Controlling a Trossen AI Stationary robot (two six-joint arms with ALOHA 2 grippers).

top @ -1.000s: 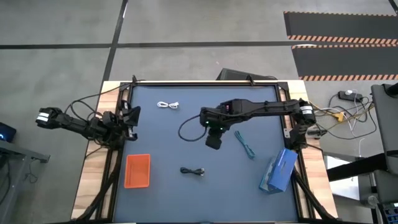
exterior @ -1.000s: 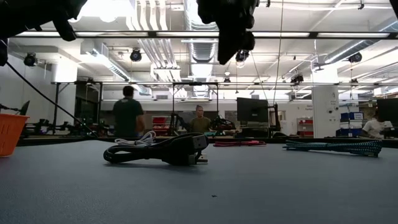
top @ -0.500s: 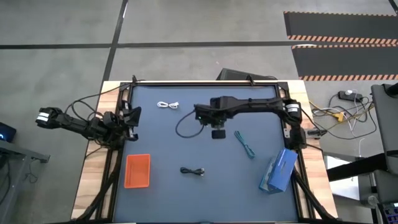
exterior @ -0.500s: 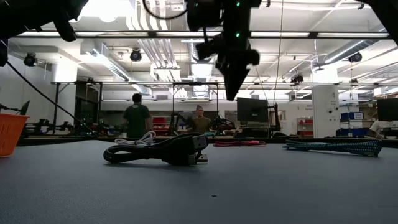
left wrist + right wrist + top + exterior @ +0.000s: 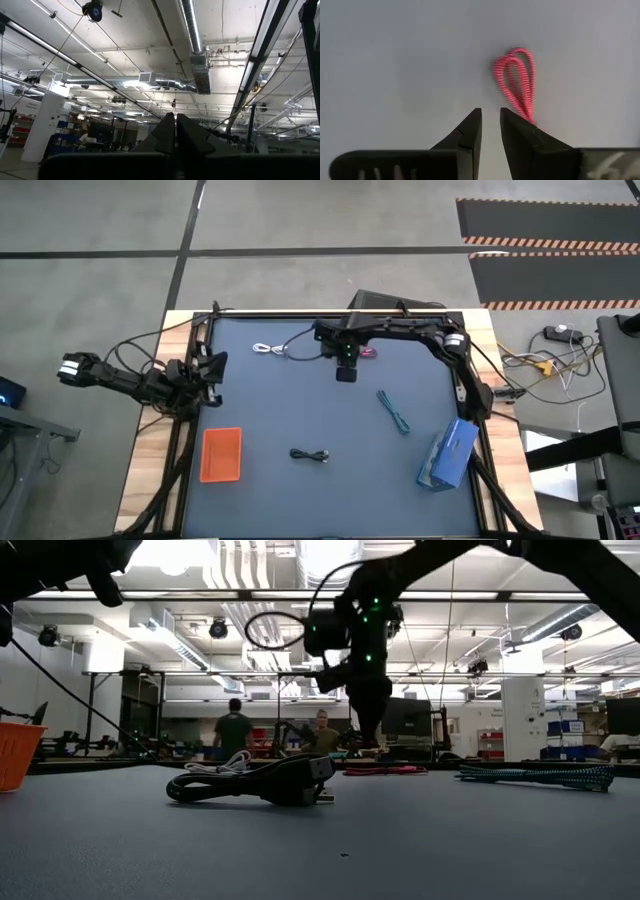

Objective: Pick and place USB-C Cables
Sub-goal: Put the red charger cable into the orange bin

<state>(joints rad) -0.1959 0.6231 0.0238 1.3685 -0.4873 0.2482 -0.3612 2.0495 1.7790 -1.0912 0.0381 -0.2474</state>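
Four cable bundles lie flat on the dark mat: the white cable (image 5: 270, 349) far left, the magenta-pink cable (image 5: 367, 354) far centre, the teal cable (image 5: 393, 411) toward the right, and the black cable (image 5: 310, 456) near centre. My right gripper (image 5: 345, 372) hangs above the mat just beside the pink cable (image 5: 515, 80), pointing down. Its fingers are narrowly open (image 5: 491, 114) and hold nothing; one finger hides the cable's near end. In the low view my right gripper (image 5: 368, 730) is above the pink cable (image 5: 385, 770). My left gripper (image 5: 175, 120) waits shut at the table's left edge (image 5: 205, 370), pointing upward.
An orange tray (image 5: 221, 454) sits at the near left of the mat. A flat blue box (image 5: 447, 453) lies at the near right. Thick black arm wiring (image 5: 300, 345) loops beside the right arm. People stand in the room beyond the table (image 5: 234, 730).
My right gripper has moved from the table's middle toward the far edge and come down, tipping until it points down beside the pink cable. The cables have stayed where they were.
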